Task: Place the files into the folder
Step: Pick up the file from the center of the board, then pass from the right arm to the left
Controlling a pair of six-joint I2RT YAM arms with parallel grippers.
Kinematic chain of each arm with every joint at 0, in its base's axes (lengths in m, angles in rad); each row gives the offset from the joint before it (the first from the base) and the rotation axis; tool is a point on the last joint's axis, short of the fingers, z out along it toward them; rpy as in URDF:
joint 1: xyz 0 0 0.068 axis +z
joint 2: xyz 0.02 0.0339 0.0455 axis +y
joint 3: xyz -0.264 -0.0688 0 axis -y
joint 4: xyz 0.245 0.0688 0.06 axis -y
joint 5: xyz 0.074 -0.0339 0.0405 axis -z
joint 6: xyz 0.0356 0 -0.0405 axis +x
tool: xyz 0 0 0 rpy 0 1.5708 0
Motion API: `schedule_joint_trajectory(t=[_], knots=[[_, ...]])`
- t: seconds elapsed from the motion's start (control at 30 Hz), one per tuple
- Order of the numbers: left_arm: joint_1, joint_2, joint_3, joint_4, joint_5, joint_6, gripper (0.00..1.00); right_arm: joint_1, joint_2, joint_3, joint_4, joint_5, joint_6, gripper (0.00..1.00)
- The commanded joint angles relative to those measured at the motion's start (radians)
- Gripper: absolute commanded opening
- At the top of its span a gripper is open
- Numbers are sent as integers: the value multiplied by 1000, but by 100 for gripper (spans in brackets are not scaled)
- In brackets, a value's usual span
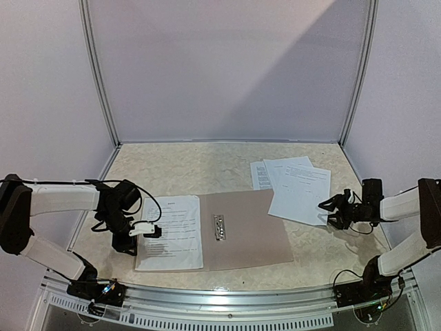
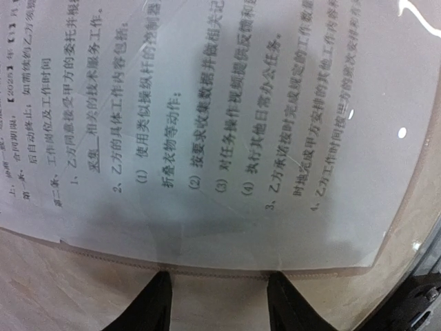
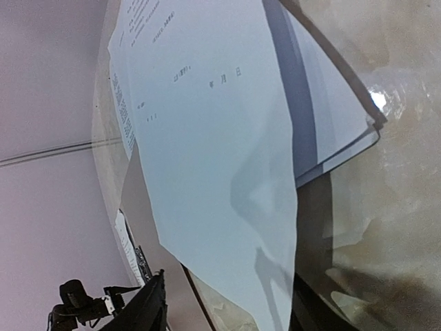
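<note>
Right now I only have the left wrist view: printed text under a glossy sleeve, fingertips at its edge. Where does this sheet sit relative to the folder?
Observer: That sheet lies on the left half of the open folder, left of its metal clip.
Operator: Any files outside the folder?
Observer: A loose pile lies at the folder's far right corner.
Operator: And the right arm?
Observer: The right gripper is at that pile's near right corner, a sheet corner between its open jaws.
</note>
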State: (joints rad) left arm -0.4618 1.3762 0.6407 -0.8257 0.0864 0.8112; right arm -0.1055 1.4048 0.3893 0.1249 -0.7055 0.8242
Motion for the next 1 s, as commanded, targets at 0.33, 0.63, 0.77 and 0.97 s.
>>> schedule_joint_trajectory(t=[0.33,0.63,0.77,0.97], knots=[[-17,28,-5,9,17,-15,51,0,114,4,169,-99,80,0],[-3,-83,228,-140,13,-119,83,86,-244,385,-584,104,-198,0],[9,-130,379,-233,107,-160,100,278,-202,689,-857,198,-392,0],[64,-139,548,-340,279,-175,100,710,60,1213,-1151,372,-597,0]])
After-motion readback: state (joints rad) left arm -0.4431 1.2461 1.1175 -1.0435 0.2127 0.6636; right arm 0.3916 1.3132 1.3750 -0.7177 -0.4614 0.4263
